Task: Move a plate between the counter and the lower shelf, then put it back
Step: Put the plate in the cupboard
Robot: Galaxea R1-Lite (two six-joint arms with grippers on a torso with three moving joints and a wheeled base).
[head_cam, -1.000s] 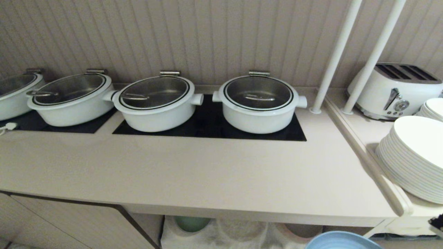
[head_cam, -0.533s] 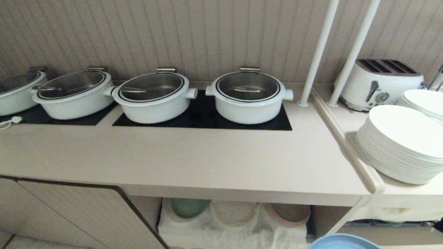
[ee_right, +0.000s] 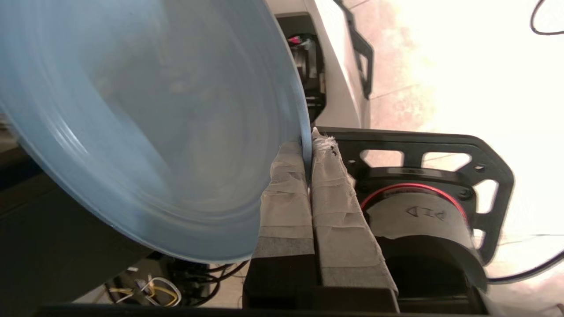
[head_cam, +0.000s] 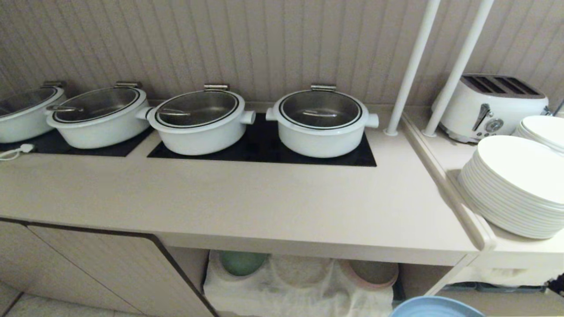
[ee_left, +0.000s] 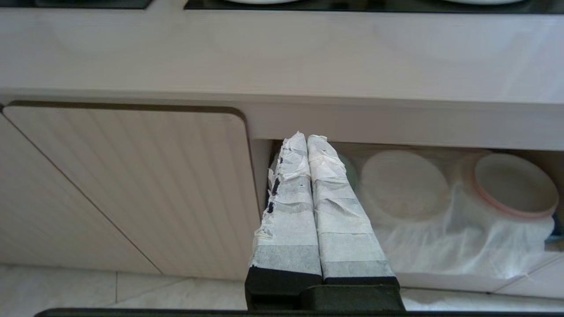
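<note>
Right pincer (ee_right: 308,145) clamped on rim of light blue plate (ee_right: 145,123), held low before counter (head_cam: 246,202). Left pincer (ee_left: 307,143) together, idle. Lower shelf (head_cam: 299,290) holds green plate (head_cam: 242,263) on white cloth (head_cam: 308,299)

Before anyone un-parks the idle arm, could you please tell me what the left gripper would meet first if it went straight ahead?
Probably the round green plate at the left end of the cloth-draped lower shelf; the left gripper points there, though depth is unclear.
</note>
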